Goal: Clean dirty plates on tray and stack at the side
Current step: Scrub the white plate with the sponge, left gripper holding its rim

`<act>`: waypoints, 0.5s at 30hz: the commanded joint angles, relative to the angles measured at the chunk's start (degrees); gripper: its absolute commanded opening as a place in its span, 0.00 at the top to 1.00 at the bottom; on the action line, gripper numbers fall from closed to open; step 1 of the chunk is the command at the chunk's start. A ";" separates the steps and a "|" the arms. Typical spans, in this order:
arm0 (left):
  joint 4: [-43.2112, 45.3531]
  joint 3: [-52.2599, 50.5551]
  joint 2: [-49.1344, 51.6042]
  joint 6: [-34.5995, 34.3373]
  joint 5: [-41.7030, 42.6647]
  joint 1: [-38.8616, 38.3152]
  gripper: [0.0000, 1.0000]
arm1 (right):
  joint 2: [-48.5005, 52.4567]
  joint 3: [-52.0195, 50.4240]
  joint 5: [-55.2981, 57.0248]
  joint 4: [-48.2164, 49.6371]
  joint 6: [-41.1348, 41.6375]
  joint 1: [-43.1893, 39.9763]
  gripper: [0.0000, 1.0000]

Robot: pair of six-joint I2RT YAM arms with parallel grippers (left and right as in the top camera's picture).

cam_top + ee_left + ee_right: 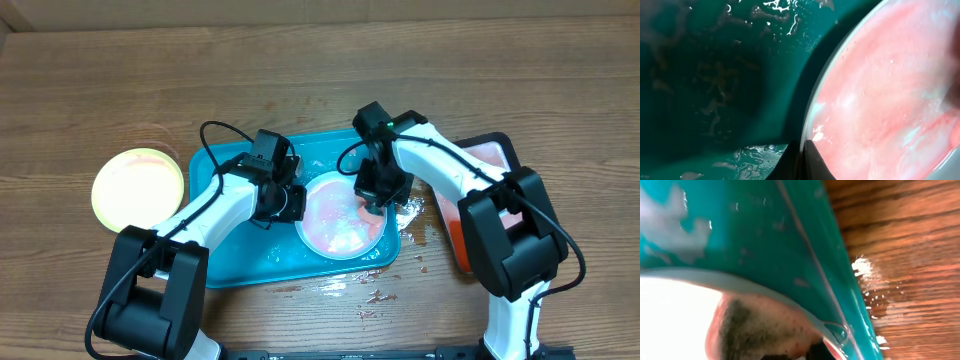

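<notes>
Plate (335, 228) on tray (250, 262), red-smeared; left gripper (297, 205) at rim, likely steadying, grip unclear; right gripper (376, 200) clamps sponge (373, 221) against it for wiping.

Your left arm rises from 7 o'clock and stretches toward 2 o'clock, with the wrist bent so the left gripper (290, 203) points to 3 o'clock. Your right arm climbs from 5 o'clock toward 11 o'clock, and the right gripper (372, 198) points down. Neither jaws' gap shows.
</notes>
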 commanded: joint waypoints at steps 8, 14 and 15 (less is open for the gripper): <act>0.15 -0.33 0.46 -1.95 -2.95 0.81 0.96 | 1.49 -1.60 -17.46 -0.57 -17.62 5.44 0.96; 0.24 -0.33 0.46 -1.95 -2.95 0.81 0.96 | 1.49 -1.60 -18.40 1.79 -16.90 10.99 0.96; 0.24 -0.33 0.46 -1.95 -2.95 0.81 0.96 | 1.49 -1.60 -18.88 2.29 -16.09 11.56 0.96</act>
